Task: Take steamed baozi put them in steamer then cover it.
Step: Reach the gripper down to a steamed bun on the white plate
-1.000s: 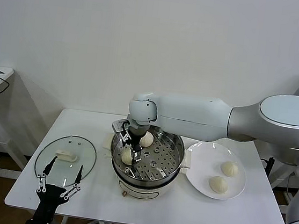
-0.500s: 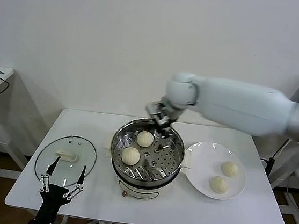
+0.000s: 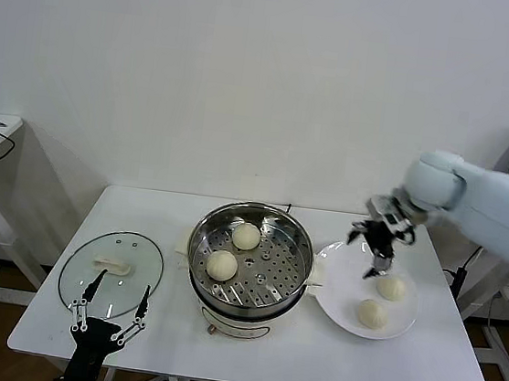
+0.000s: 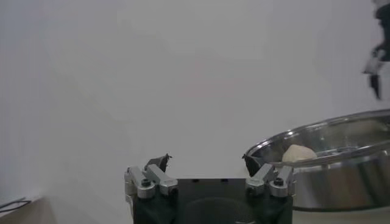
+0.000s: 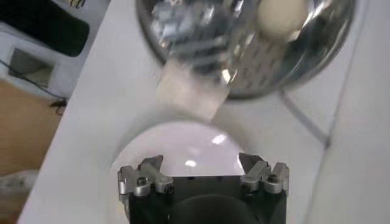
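Right gripper point(image 3: 378, 249), jaws spread and empty, above plate point(image 3: 343, 297); two baozi point(image 3: 221, 264) in steamer point(image 3: 293, 273), two left, lid point(image 3: 112, 271) off; left gripper point(image 3: 110, 314) spread, idle

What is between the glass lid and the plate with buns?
The steamer, two baozi inside, stands between the lid and plate, shown in the head view.
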